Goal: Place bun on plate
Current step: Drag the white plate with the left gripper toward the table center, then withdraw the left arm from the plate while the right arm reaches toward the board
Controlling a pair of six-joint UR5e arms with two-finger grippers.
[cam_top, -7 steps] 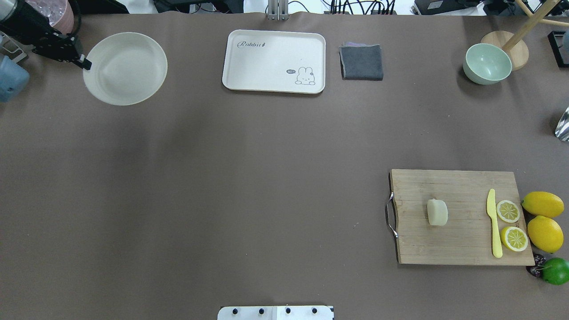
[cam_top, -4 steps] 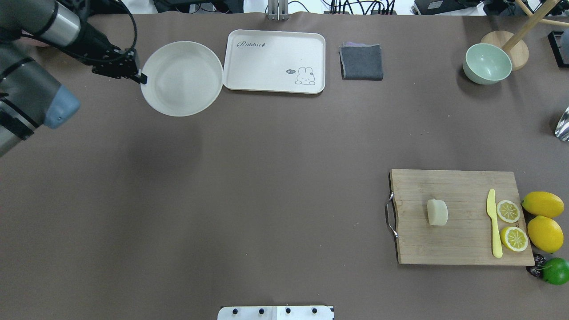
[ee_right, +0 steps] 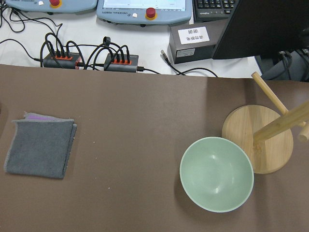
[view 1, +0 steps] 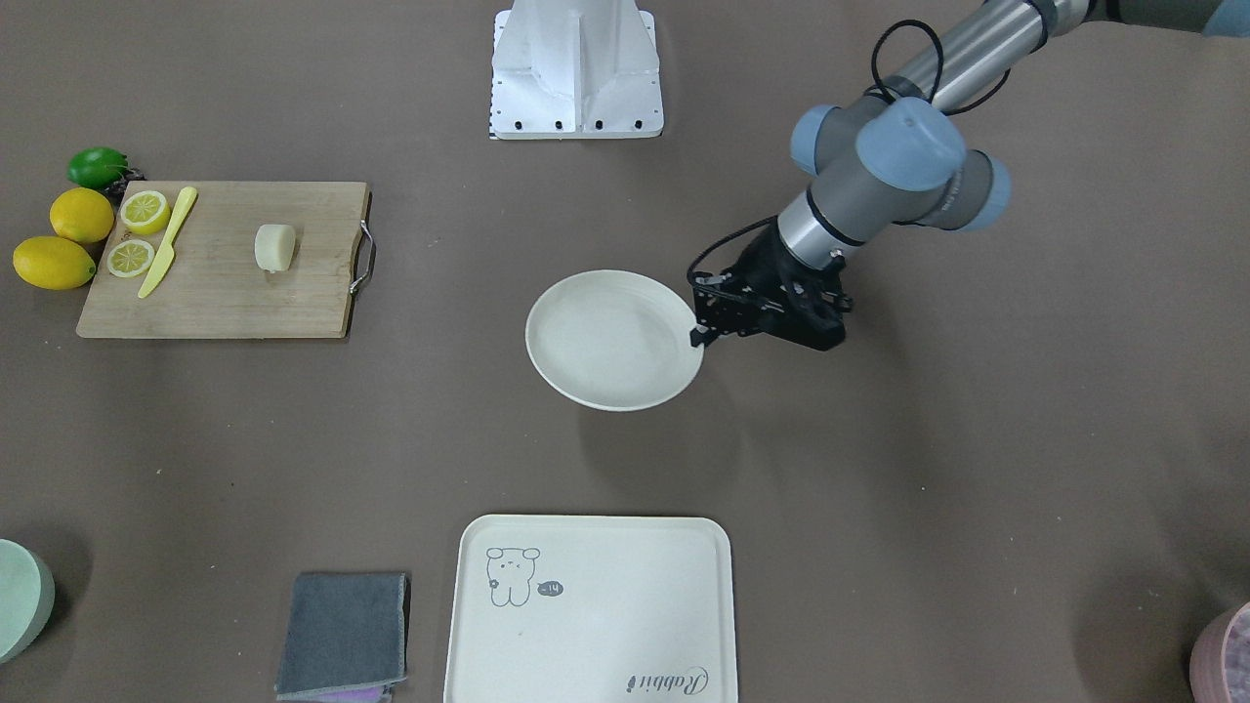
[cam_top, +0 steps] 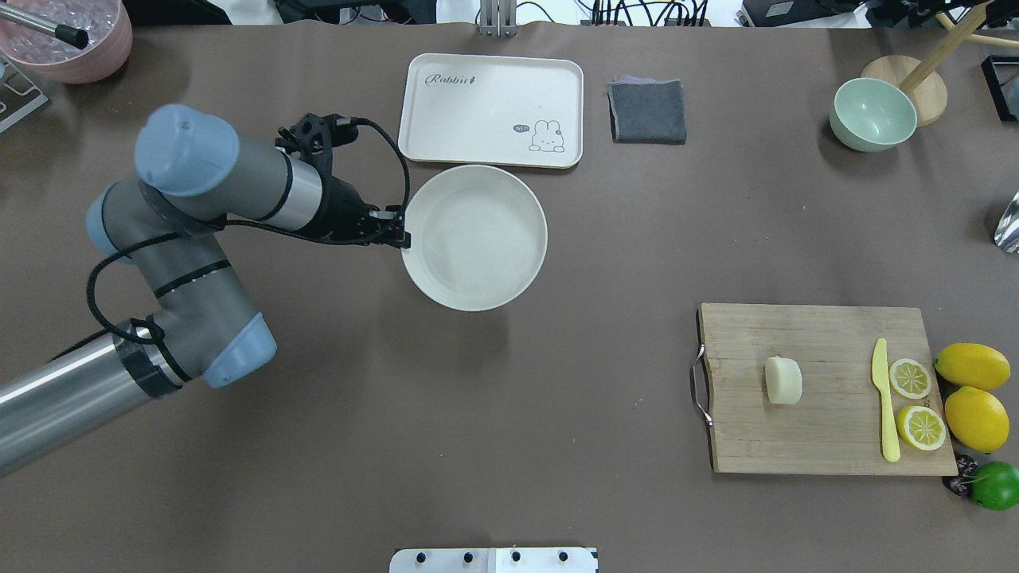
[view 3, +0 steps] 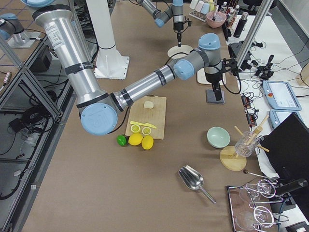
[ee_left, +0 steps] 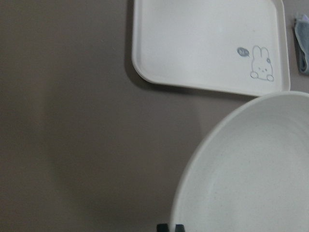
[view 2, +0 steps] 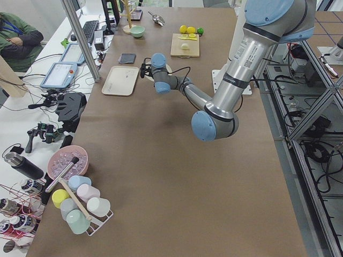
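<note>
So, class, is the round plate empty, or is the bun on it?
Empty: the plate is bare inside, and the bun lies on the cutting board.

bun (cam_top: 783, 380) on cutting board (cam_top: 828, 434) | plate (cam_top: 475, 239) left of it, before tray (cam_top: 478, 103)

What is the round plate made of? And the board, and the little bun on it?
The plate looks like matte plastic or melamine: off-white, smooth, evenly dull. The board looks wooden, showing tan grain stripes, with a shiny metal handle. The bun looks like a smooth, pale toy, maybe plastic or foam; hard to tell.
</note>
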